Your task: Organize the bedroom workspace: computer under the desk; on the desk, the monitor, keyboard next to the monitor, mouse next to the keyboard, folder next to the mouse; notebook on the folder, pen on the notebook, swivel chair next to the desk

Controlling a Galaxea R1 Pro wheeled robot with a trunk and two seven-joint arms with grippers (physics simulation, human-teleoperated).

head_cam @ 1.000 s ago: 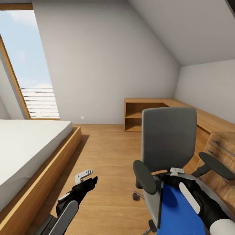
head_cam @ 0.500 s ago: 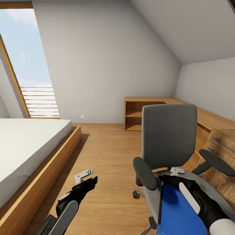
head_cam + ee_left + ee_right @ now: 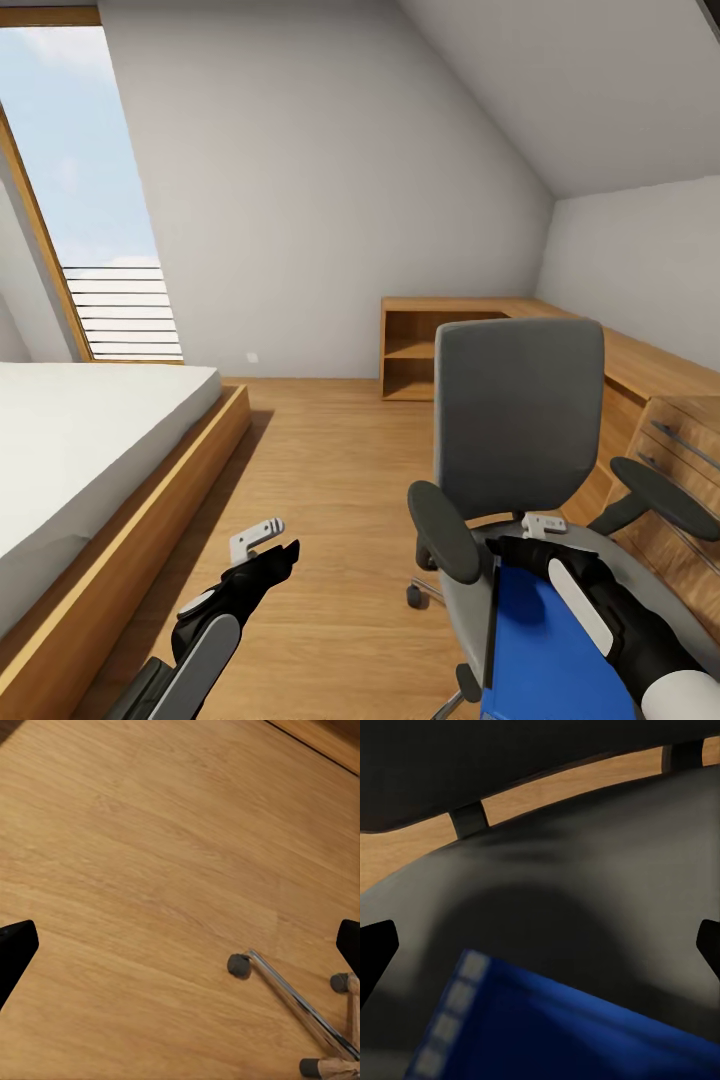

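Note:
The swivel chair (image 3: 518, 420) stands at the right with its grey back upright and black armrests out to the sides. On its seat lies the blue folder (image 3: 545, 650), which also appears in the right wrist view (image 3: 577, 1035). My right gripper (image 3: 525, 545) (image 3: 540, 949) hovers open over the seat's rear, just past the folder's far edge, with nothing between its fingers. My left gripper (image 3: 283, 553) (image 3: 180, 949) hangs open above the wood floor, left of the chair. The left wrist view looks down on a chrome leg of the chair base (image 3: 296, 1001) and its castors.
A bed (image 3: 90, 450) on a wooden frame runs along the left under a skylight (image 3: 90, 200). A low light-wood cabinet (image 3: 430, 350) lines the far and right walls, with drawers (image 3: 680, 450) just beyond the chair. Bare wood floor (image 3: 320, 460) lies between bed and chair.
In the first half second the whole picture shifted slightly, and the chair now sits a little higher in view. Both arms keep their pose and both grippers stay open.

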